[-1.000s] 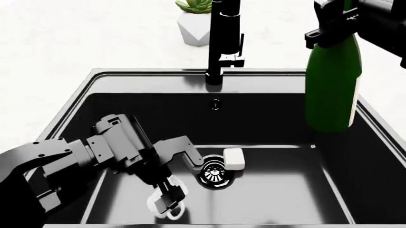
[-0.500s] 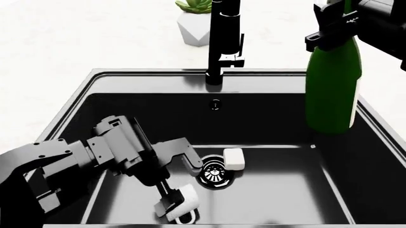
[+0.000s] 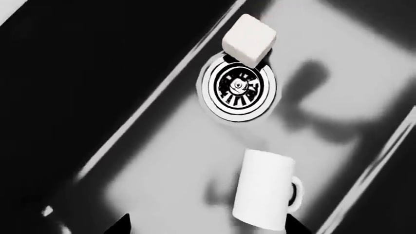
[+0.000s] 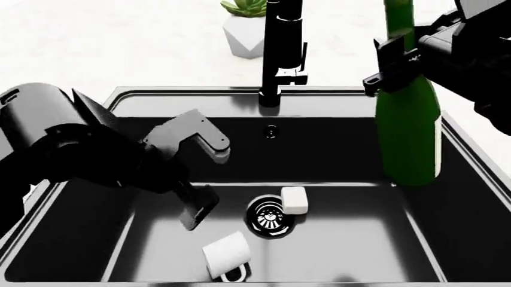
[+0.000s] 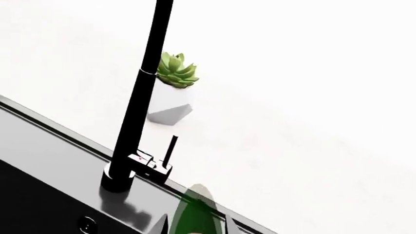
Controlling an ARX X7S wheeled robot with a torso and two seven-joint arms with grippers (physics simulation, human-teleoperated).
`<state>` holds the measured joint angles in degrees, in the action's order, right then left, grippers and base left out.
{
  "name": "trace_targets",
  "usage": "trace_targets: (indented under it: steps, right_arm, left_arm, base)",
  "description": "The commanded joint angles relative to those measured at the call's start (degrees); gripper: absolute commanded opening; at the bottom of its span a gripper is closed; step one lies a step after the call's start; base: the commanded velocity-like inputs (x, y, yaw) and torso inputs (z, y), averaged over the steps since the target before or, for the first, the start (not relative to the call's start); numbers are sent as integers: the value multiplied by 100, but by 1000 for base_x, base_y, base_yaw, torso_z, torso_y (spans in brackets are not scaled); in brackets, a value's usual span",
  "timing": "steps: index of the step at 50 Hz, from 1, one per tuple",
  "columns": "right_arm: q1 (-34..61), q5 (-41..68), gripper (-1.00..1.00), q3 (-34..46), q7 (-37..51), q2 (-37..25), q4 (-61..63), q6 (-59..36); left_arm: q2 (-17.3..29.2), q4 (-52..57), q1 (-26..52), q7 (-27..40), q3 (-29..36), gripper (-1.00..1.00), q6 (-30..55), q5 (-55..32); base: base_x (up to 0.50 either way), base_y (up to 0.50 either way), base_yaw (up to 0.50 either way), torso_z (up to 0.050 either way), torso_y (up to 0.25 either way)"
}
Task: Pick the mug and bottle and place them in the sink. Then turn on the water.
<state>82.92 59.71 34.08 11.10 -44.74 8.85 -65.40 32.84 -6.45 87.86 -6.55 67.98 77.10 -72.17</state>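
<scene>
You're sitting about halfway. The mug is lying on its side on the sink floor, just beside the drain, and your left gripper is hanging empty above it with jaws spread wide. Your right gripper is clamping the bottle by the neck, upright over the basin's right side, not set down. No water's running from the faucet. Around it is plain white countertop, with a planter behind.
</scene>
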Motion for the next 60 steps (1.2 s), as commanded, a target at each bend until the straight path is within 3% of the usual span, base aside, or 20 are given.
trace_targets:
  steps: [1,18,37,60]
  right_arm:
    - [-439,-209,-100,238,86,4,299,95]
    - [-916,-1225,-100,1027,-347,-230,612,899]
    - [-664,-1958,-100,1985,-1808,-716,1544,1473]
    - [-193,-2654,-100,2770,-2563,-688,2003,1405]
  left_arm:
    - [992,856,135,1348,-1129,100,396,-1376]
    - [1511,440,682,2939,-1930,100,82,-3336]
    - [1609,546,777,2867,-1975,100,15,-3307]
    - [1664,622,828,2822,-1915,100,14,-3299]
  base:
    - [0,0,0,0,0]
    - [0,0,0,0,1]
    - [0,0,0,1,1]
    - [0,0,0,0,0]
